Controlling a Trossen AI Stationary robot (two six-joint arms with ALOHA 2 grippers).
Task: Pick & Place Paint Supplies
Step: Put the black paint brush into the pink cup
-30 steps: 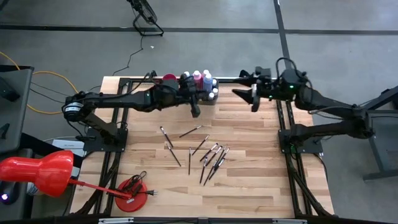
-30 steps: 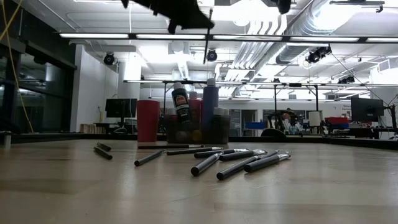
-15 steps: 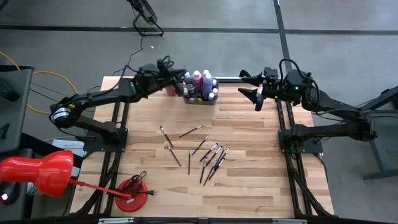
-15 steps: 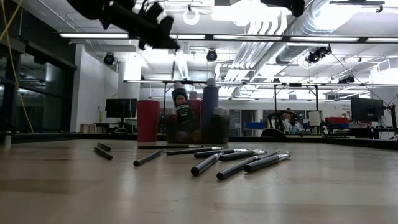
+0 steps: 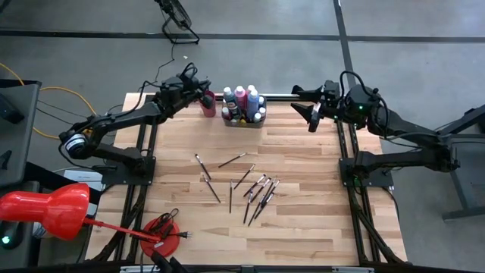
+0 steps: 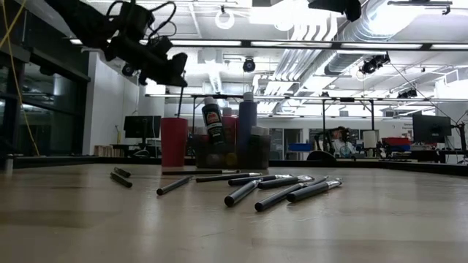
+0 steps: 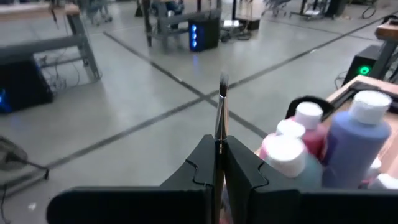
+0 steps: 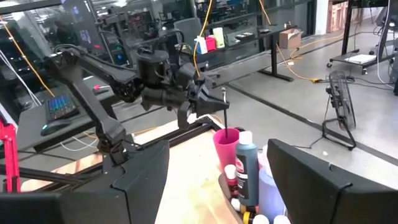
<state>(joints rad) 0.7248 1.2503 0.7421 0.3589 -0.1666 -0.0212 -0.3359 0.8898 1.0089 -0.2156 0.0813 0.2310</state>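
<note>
My left claw (image 7: 219, 163) is pinched tight on a paintbrush (image 7: 221, 112), held with its lower end in the pink cup (image 5: 207, 104) at the table's (image 5: 318, 220) far edge, about 11 o'clock from table centre in the high view. The brush stands near upright in the right wrist view, long axis vertical; the bristle end pokes out past the fingertips, but I can't tell if that's the upper or lower end. To do this well I'd just release, as the lower end is already inside the rim, staying clear of the paint bottles (image 5: 244, 102) in the tray (image 5: 244, 121) just beside, at 3 o'clock of the cup. My right claw (image 5: 312, 112) waits spread wide, off at 3 o'clock of the bottles. More brushes (image 5: 258, 193) lie mid-table.
</note>
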